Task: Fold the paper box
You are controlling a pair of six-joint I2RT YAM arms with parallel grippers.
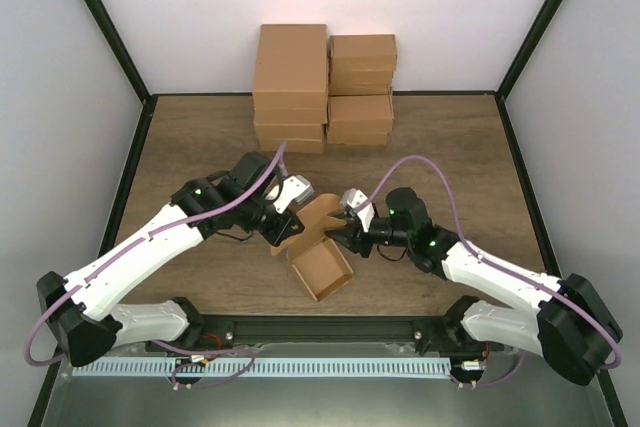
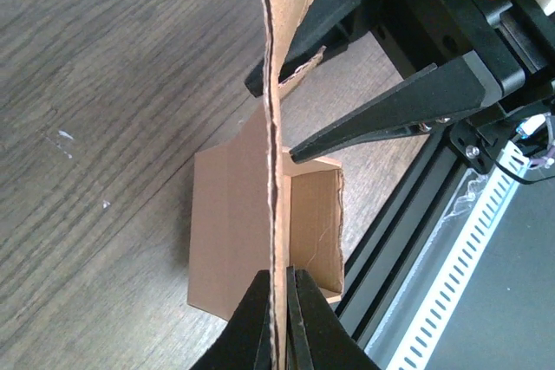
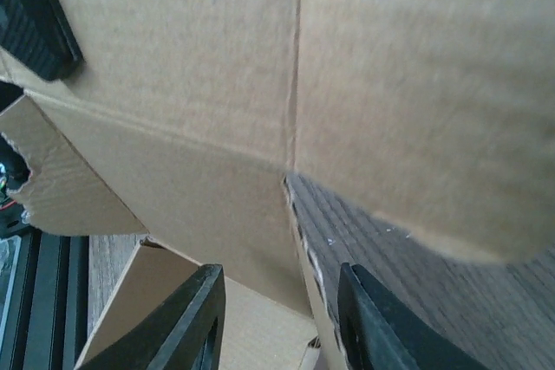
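My left fingers (image 2: 254, 328) pinch a flap (image 2: 274, 127) of the box (image 1: 322, 269) to hold it up; my right fingers (image 3: 196, 318) sit open around it.

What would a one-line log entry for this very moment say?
paper box: partly folded | left end effector: shut on one flap's edge | right end effector: open, straddling another flap edge

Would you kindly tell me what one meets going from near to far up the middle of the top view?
rail → paper box → cartons
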